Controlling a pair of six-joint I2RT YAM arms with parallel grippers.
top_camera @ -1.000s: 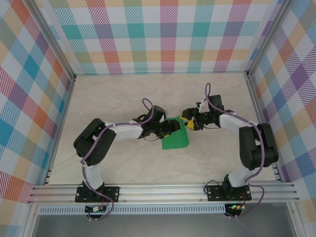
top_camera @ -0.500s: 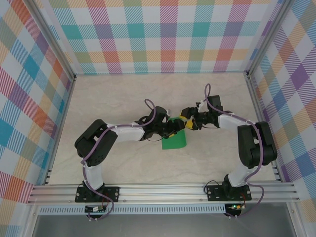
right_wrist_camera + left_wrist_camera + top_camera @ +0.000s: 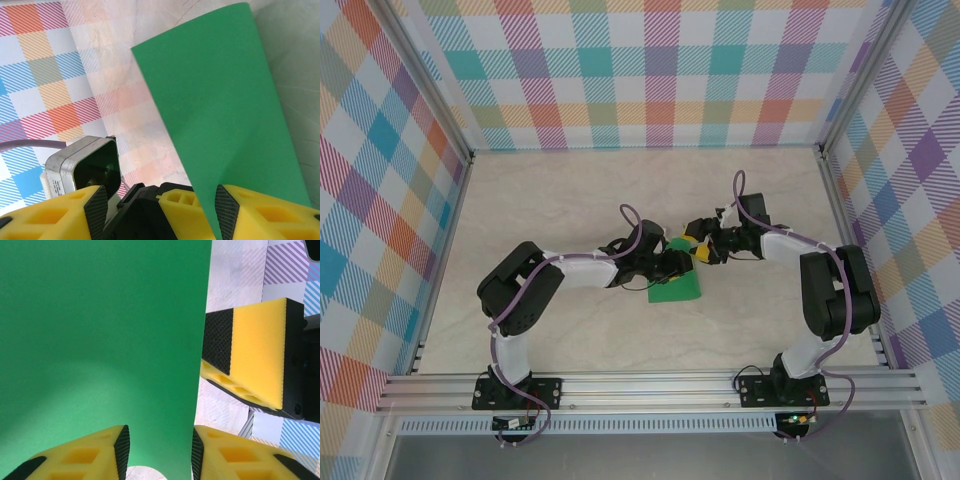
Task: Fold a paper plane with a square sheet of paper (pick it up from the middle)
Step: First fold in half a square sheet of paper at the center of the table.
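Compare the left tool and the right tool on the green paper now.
The left tool has its jaws closer together than the right tool. The square sheet of paper spans most of the left tool's gap but sits at one finger of the right tool. Both have yellow fingers, set apart, with paper between them.

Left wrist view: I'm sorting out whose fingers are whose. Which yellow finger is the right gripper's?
The large finger at mid right, beside the square sheet of paper; the bottom pair straddling it belongs to the left gripper.
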